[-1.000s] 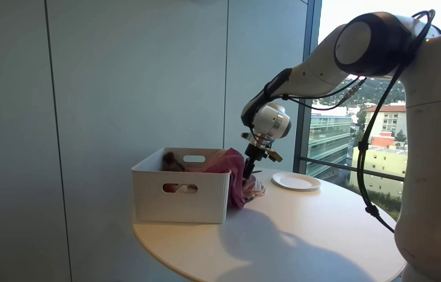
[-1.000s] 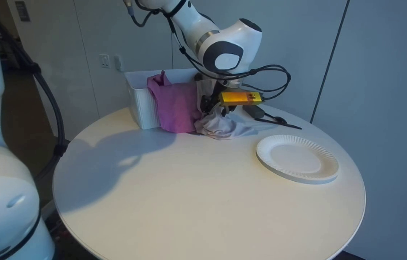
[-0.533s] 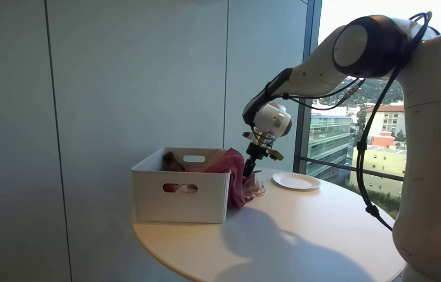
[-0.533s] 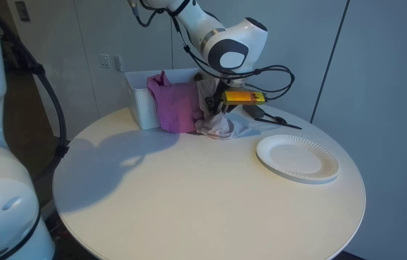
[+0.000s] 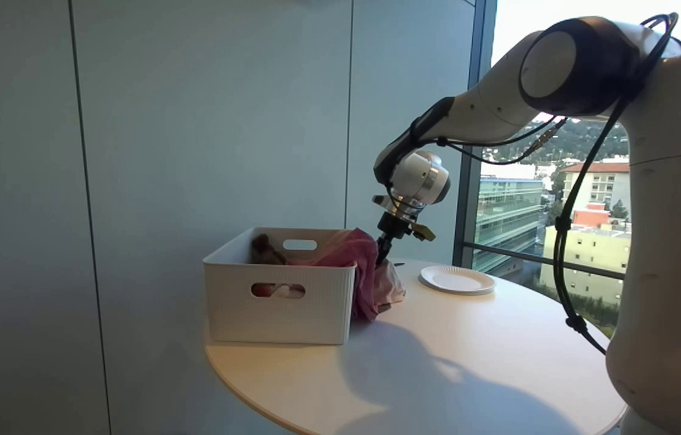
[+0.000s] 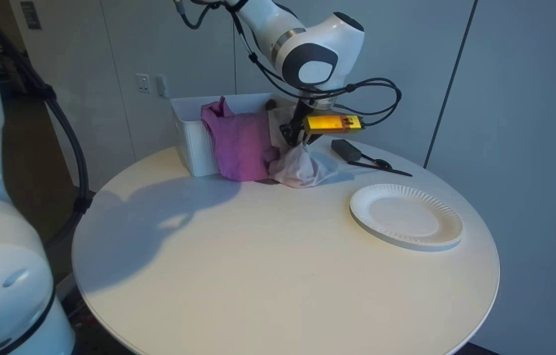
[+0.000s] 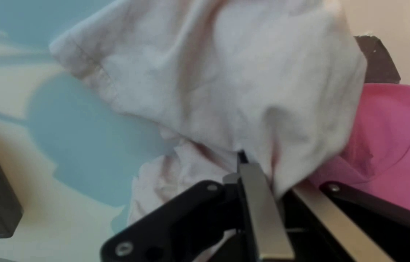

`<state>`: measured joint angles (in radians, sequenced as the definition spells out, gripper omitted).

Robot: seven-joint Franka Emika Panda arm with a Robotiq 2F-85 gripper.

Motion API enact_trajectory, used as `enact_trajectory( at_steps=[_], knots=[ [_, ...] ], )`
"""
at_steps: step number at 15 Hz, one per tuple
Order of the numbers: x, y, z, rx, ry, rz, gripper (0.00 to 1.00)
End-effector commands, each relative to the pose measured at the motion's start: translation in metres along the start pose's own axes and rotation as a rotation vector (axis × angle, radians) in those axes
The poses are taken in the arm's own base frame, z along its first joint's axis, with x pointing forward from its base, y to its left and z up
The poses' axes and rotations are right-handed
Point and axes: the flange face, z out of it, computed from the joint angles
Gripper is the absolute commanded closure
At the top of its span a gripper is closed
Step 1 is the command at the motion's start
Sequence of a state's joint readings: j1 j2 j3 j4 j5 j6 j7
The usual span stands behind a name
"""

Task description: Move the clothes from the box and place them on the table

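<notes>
A white box [image 5: 280,320] stands at the back of the round table [image 6: 278,276], with a dark brown item [image 5: 266,251] showing inside. Pink-purple cloth [image 6: 243,148] hangs over the box's side down to the tabletop. Beside it, a pale pinkish cloth [image 6: 300,170] lies bunched on the table, its top pulled to a peak. My gripper [image 7: 268,173] is shut on that pale cloth; a fold runs between the fingers [image 7: 263,211] in the wrist view. In an exterior view the gripper [image 6: 301,140] sits just above the heap. The fingertips are partly hidden in fabric.
A white paper plate [image 6: 406,217] lies on the table, right of the clothes. Behind it are a dark grey block [image 6: 346,149] and thin dark utensils [image 6: 381,167]. Something flat and dark [image 7: 377,60] pokes out beside the pale cloth. A wall rises behind the box.
The fingers have shut on the pale cloth. My gripper has first shifted slightly sideways, then risen a little, drawing the cloth up into a peak. Box and pink cloth look unchanged.
</notes>
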<state>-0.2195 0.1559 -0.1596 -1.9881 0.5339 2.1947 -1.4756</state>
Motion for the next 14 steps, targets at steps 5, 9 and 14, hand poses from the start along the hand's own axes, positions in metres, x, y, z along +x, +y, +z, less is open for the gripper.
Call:
enact_trajectory(
  at_steps=[5,9,14],
  knots=[
    [0.010,-0.021,-0.073,-0.116,0.093,-0.047,0.98],
    [0.007,-0.040,-0.121,-0.215,0.153,-0.097,0.98],
    [0.005,-0.068,-0.169,-0.367,0.240,-0.185,0.97]
  ],
)
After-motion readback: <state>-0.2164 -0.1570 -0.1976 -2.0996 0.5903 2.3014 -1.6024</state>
